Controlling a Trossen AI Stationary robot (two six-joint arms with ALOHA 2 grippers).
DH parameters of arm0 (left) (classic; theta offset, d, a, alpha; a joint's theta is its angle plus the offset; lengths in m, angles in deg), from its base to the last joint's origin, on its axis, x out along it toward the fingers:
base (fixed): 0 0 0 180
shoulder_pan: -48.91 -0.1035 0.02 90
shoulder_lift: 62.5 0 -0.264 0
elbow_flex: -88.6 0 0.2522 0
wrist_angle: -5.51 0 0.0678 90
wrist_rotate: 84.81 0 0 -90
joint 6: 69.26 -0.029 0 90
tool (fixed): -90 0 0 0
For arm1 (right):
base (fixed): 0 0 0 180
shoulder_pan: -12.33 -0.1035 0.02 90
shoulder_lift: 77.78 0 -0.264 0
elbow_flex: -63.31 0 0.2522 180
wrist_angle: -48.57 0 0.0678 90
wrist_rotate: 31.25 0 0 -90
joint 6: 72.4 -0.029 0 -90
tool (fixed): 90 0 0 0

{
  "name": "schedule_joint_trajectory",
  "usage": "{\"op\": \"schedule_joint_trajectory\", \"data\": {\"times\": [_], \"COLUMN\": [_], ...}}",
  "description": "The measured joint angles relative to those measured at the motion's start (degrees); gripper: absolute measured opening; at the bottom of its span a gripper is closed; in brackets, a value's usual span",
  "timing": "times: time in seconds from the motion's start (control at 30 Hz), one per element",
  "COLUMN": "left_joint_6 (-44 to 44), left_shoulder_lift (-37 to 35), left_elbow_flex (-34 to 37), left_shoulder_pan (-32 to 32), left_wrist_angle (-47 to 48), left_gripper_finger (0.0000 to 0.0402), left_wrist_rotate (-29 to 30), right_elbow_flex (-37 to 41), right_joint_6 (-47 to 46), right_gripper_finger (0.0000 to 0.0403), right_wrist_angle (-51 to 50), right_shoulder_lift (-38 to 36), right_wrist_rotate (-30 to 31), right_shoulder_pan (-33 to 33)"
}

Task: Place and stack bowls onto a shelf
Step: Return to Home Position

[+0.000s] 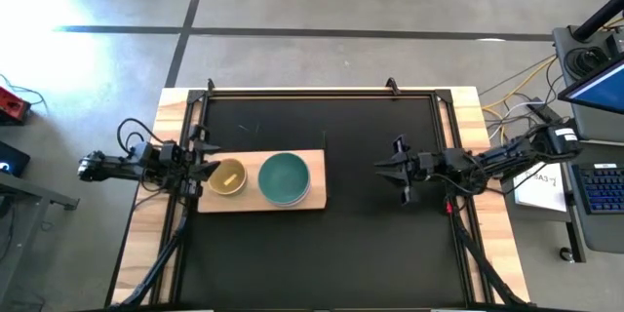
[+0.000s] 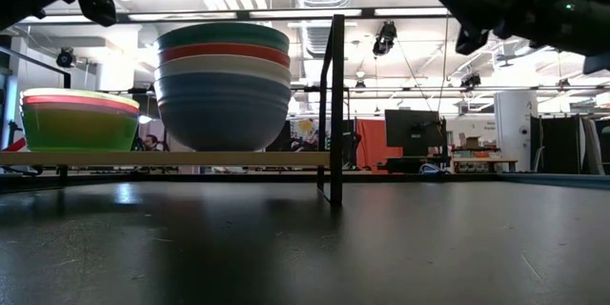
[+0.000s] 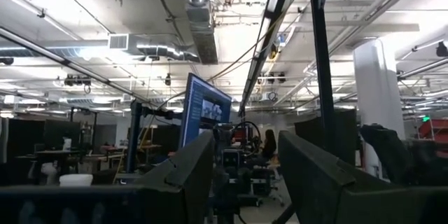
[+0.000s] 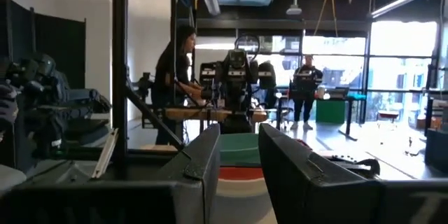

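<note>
Two stacks of bowls stand on the light-wood shelf (image 1: pixel 314 195) (image 2: pixel 286 158). The large stack (image 1: pixel 285 177) (image 2: pixel 222 86) has pale blue at the bottom, then white, red and teal on top. The small stack (image 1: pixel 227 177) (image 2: pixel 81 119) shows green at the bottom, a magenta rim and yellow on top; the cyan bowl is hidden. My left gripper (image 1: pixel 211 169) (image 3: pixel 245 175) hangs open in the air at the shelf's left end, beside the small stack. My right gripper (image 1: pixel 398 169) (image 4: pixel 239 171) is open and raised right of the shelf, facing the large stack.
The shelf lies left of centre on the black tabletop (image 1: pixel 370 244). A black frame rail runs round the table, with an upright post (image 2: pixel 336 105) just right of the shelf. Bare tabletop lies near, far and right of the shelf. People stand in the room beyond.
</note>
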Motion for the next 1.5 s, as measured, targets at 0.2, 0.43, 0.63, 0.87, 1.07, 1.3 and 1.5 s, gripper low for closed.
{"op": "schedule_joint_trajectory", "data": {"times": [0.2,0.43,0.63,0.87,1.07,1.3,1.5], "left_joint_6": [0.7,0.7,0.7,0.7,0.7,0.7,0.7], "left_shoulder_lift": [0.0,0.0,0.1,0.2,0.2,0.2,-0.3], "left_elbow_flex": [0.0,0.0,0.0,0.0,0.0,0.0,0.0], "left_shoulder_pan": [0.0,0.0,0.0,0.0,0.0,0.0,0.0], "left_wrist_angle": [1.3,1.4,1.4,1.4,1.4,1.4,1.6], "left_gripper_finger": [0.0145,0.0145,0.0145,0.0145,0.0145,0.0145,0.0145], "left_wrist_rotate": [0.0,0.0,0.0,0.0,0.0,0.0,0.0], "right_elbow_flex": [3.4,3.4,3.4,3.4,3.5,3.5,3.5], "right_joint_6": [0.3,3.0,4.0,0.6,1.2,1.2,1.1], "right_gripper_finger": [0.0091,0.0086,0.0090,0.0090,0.0084,0.0091,0.0085], "right_wrist_angle": [-0.3,-4.0,-7.3,-11.2,-13.7,-16.6,-22.5], "right_shoulder_lift": [-5.7,-8.8,-9.8,-9.7,-9.7,-11.9,-19.3], "right_wrist_rotate": [3.0,3.8,9.1,8.9,8.9,8.9,8.9], "right_shoulder_pan": [0.0,0.0,0.0,0.0,0.0,0.0,0.0]}}
